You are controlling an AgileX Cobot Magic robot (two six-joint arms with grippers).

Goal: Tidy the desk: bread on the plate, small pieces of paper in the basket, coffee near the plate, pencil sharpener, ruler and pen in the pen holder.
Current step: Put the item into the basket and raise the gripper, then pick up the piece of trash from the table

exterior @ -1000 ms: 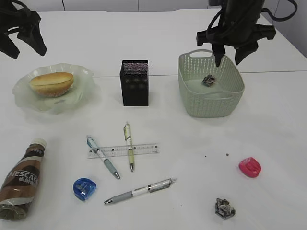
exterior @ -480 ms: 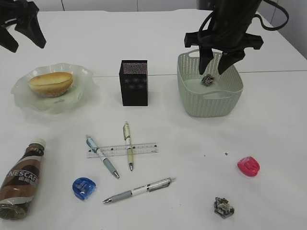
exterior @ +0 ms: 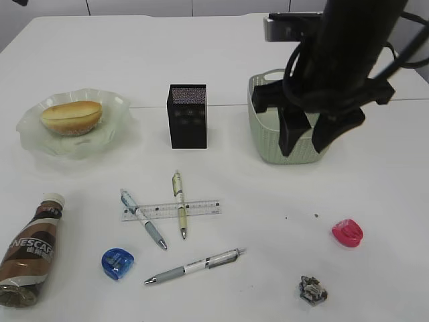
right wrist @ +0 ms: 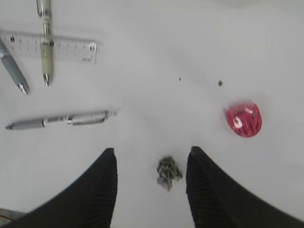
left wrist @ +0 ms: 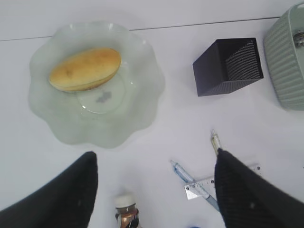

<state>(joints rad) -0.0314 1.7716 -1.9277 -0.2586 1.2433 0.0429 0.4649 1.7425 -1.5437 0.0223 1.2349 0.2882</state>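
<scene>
Right gripper: jaws roughly half open, empty, hanging above the table with the crumpled paper scrap between the fingers in the right wrist view. In the exterior view the gripper stands in front of the green basket, well apart from the scrap near the front edge

Paper scrap: judged very light, soft, crushable; any pinch across its bulk should hold; likely to skid if nudged by one finger alone

Red pencil sharpener: just right of the scrap; small, rigid plastic, probably smooth; best pinched across its flat sides

Grey pen: left of the scrap, lying flat; light, stiff, prone to roll; take at mid-barrel

Clear ruler: flat on the table with a green pen lying across it; thin, hard to lift from a flat surface

Left gripper: wide open, empty, high above the glass plate, which bears the bread roll

Black mesh pen holder: upright, right of the plate

Coffee bottle: lying at front left; heaviest item, rounded, grip around the body
</scene>
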